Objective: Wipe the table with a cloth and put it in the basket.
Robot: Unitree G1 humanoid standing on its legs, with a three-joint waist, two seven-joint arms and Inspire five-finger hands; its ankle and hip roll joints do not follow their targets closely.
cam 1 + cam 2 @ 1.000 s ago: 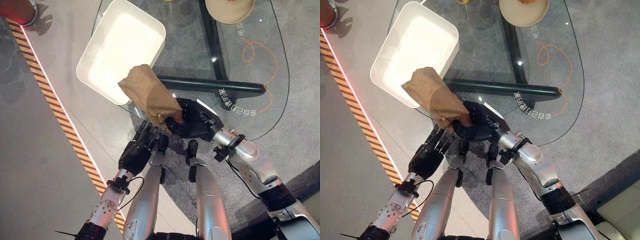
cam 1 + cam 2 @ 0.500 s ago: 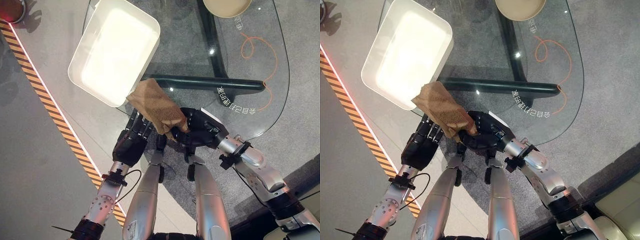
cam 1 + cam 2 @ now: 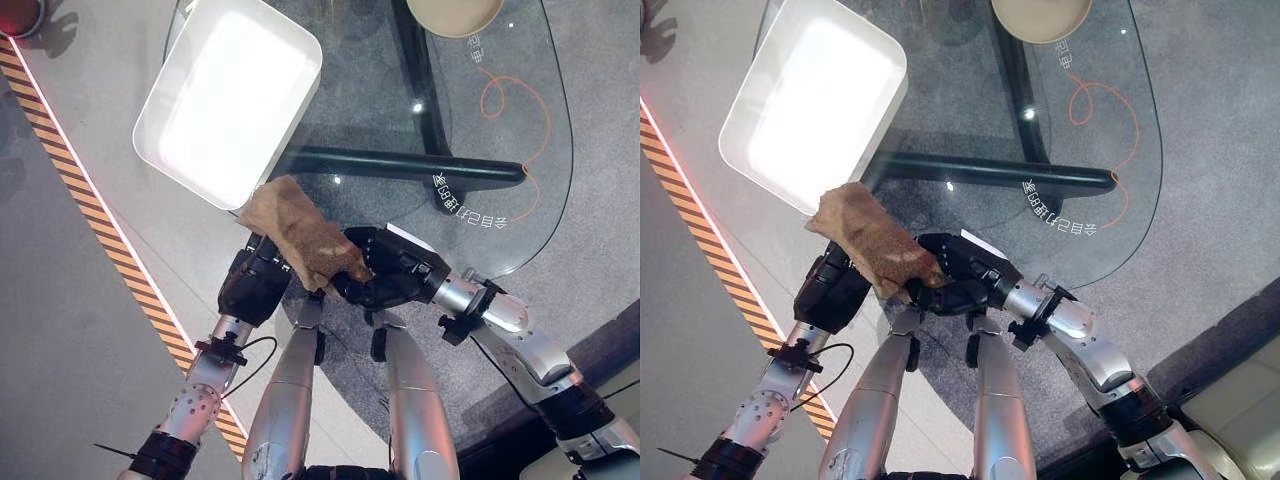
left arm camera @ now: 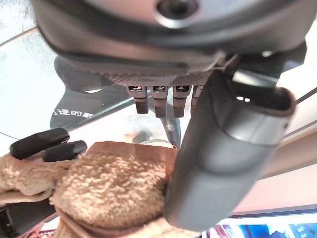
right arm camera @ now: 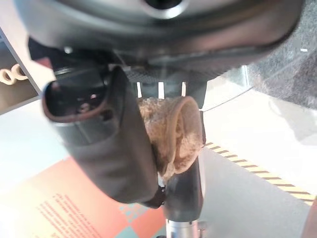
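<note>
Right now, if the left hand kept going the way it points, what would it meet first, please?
Probably the cloth, held by the right hand just ahead of the left hand; beyond it lies the basket. Depth is unclear.

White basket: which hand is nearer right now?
Left. The left hand sits just below the white basket near its closest corner, under the brown cloth. The right hand grips the cloth farther off, over the glass table edge.
</note>
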